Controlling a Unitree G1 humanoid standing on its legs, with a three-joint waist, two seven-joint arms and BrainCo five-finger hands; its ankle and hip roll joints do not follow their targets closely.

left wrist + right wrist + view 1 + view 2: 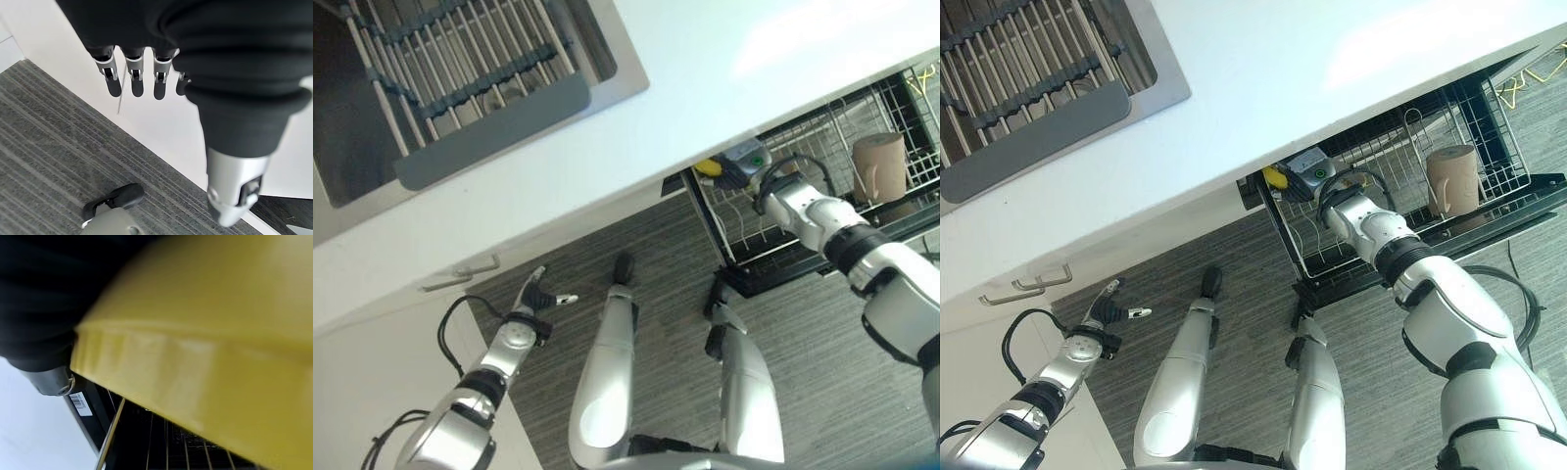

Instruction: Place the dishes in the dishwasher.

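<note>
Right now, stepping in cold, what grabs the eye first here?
The right hand reaches under the white counter into the pulled-out dishwasher rack, with a yellow dish against it in the right wrist view. A beige mug already stands in that rack. The left hand hangs open, low above the grey floor.

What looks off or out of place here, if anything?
Nothing stands out. The beige mug stands upside down in the pulled-out dishwasher rack. The right hand has a yellow dish at the rack's near end, under the counter. The left hand hangs free.
</note>
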